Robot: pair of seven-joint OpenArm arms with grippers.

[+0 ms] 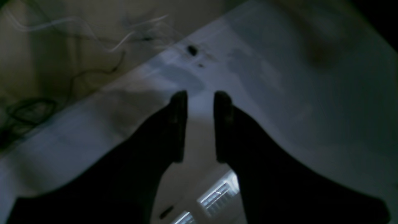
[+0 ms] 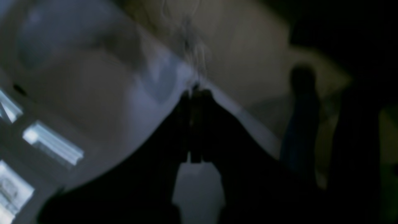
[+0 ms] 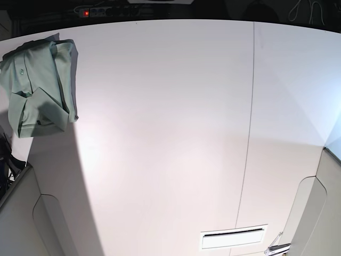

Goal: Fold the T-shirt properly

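Note:
The T-shirt (image 3: 38,85) lies folded into a compact pale green bundle at the far left back corner of the white table (image 3: 160,133), collar side toward the front. Neither gripper shows in the base view. In the left wrist view my left gripper (image 1: 200,96) hangs over the table near its edge, its dark fingers (image 1: 178,105) apart with nothing between them. My right gripper (image 2: 196,91) in the right wrist view has its fingers pressed together, empty, also over a table edge. The shirt appears in neither wrist view.
White arm covers stand at the front left (image 3: 24,213) and front right (image 3: 314,213). A power strip (image 3: 88,10) lies behind the back edge. A seam (image 3: 248,133) runs across the table and a slot (image 3: 232,238) sits near the front. Cables (image 1: 28,112) lie on the floor.

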